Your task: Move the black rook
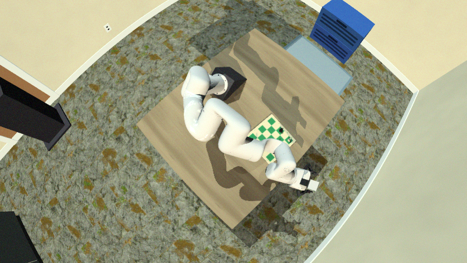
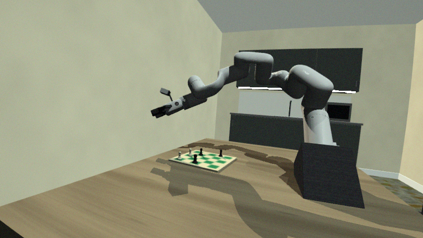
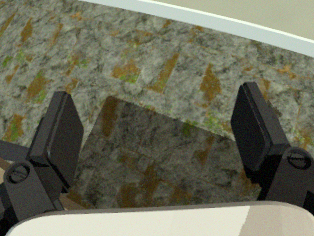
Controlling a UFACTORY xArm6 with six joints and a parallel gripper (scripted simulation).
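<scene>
Chessboard (image 2: 222, 166) lies near the wooden table's (image 2: 118, 200) edge on the wall side, its green and cream squares flat on the wood, with broad bare tabletop between it and the dark pedestal (image 2: 349, 189) that carries the arm. In the top view the board (image 1: 268, 125) is partly covered by the arm's white links, and the gripper (image 1: 307, 183) reaches out past the table edge over the mottled floor. From the exterior camera the xArm (image 2: 307, 85) rises from the pedestal, folds at a high elbow and stretches almost level toward the wall, so the gripper (image 2: 156, 112) hangs well above the board and to its side. Both fingers stand wide apart with nothing between them; the wrist camera shows only floor and baseboard through the gap. The black rook (image 2: 194, 158) stands upright on the board's near side, long axis vertical, well apart from the gripper, with 2 other black pieces and 2 white pieces farther back.
</scene>
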